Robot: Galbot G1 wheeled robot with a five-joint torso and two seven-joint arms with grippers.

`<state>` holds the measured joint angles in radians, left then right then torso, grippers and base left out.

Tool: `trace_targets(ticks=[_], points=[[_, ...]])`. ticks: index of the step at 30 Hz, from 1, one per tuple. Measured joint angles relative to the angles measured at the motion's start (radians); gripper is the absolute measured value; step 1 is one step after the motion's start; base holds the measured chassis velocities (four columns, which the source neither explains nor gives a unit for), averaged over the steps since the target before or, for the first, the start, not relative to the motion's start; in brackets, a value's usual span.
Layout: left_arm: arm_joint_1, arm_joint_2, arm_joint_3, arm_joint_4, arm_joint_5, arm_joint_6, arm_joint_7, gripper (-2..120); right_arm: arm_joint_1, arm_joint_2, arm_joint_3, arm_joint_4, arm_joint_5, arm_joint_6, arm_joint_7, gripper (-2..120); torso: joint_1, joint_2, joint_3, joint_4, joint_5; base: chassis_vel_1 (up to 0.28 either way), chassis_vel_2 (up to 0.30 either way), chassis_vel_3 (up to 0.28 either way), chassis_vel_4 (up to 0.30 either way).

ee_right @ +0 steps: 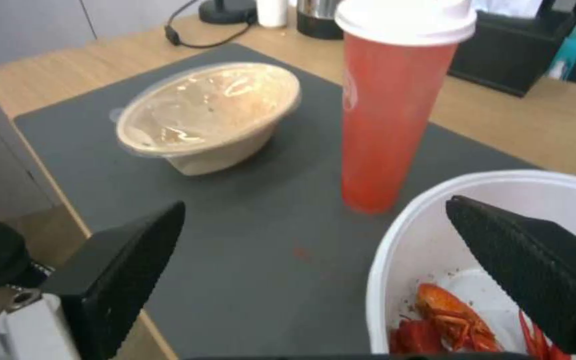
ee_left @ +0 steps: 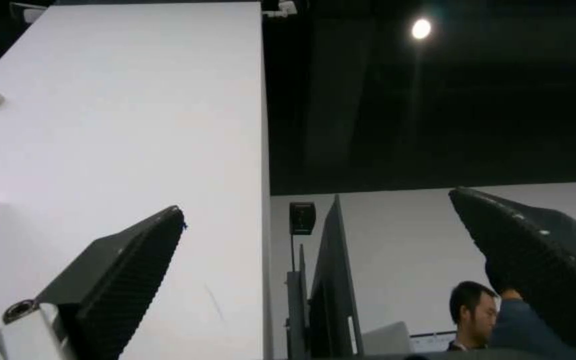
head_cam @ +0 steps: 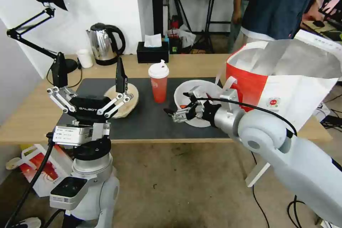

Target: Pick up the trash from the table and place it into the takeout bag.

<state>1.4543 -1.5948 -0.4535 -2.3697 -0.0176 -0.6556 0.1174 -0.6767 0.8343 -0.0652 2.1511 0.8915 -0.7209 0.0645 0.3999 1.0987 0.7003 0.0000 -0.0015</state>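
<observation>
Right wrist view has the right claw (ee_right: 315,250) spread wide, straddling the near rim of the white crayfish bowl (ee_right: 395,240), probably lining up a rim pinch (shells lie inside). Beyond it stands the red cup (ee_right: 388,120); farther, the beige bowl (ee_right: 208,117). Left claw (head_cam: 91,87) waits open, pointing upward.

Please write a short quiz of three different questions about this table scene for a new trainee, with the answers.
1. True or false: the right claw is shut on the red cup.
2. Which claw is at the white bowl? A left, B right.
3. Fill in: the beige bowl sits on the black ____.

Key: 1 false, it is open, astride the bowl's rim. 2 B; the left claw is raised, pointing upward. 3 mat.
</observation>
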Motion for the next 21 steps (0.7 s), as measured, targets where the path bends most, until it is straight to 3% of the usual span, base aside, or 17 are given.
trace_targets(ticks=[21], points=[[0.001, 0.000, -0.001, 0.003, -0.001, -0.004, -0.001, 100, 0.052, 0.038, -0.067, -0.128, -0.014, 0.001, 0.005, 100, 0.000, 0.000, 0.000, 0.0000, 0.0000, 0.000, 0.000, 0.000, 0.000]])
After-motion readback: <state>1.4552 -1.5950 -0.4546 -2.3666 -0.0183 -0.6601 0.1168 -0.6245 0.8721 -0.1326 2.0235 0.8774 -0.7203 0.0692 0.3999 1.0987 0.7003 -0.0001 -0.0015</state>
